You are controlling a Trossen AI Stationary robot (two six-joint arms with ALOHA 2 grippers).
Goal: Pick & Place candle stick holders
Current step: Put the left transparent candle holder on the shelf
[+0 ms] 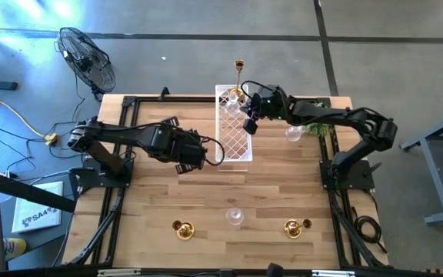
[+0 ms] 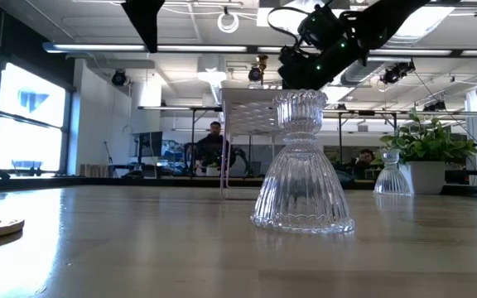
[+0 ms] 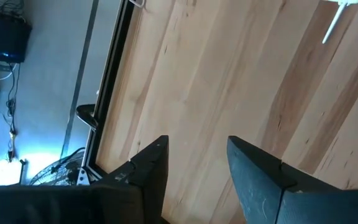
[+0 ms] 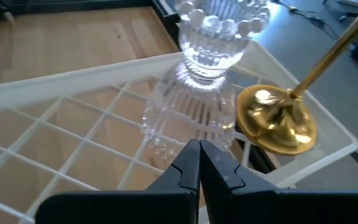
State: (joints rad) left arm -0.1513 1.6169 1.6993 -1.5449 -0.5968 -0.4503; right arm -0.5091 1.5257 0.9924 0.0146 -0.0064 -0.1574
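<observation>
A white lattice tray (image 1: 233, 127) lies at the table's far middle. In its far end stand a tall gold holder (image 1: 239, 77), on its round base (image 4: 277, 118), and a clear glass holder (image 4: 197, 93). My right gripper (image 4: 199, 163) is shut and empty, hovering over the tray just short of the glass holder; it also shows in the high view (image 1: 250, 117). My left gripper (image 3: 197, 155) is open and empty over bare wood left of the tray (image 1: 194, 154). Near the front edge stand two squat gold holders (image 1: 183, 229) (image 1: 293, 228) and a glass one (image 1: 234, 217) (image 2: 303, 165).
Another glass holder (image 1: 293, 135) (image 2: 392, 172) stands beside a small green plant (image 1: 318, 127) at the far right. Bare wood lies between the tray and the front row. A fan (image 1: 87, 58) stands off the table's far left. People sit in the room behind (image 2: 214, 145).
</observation>
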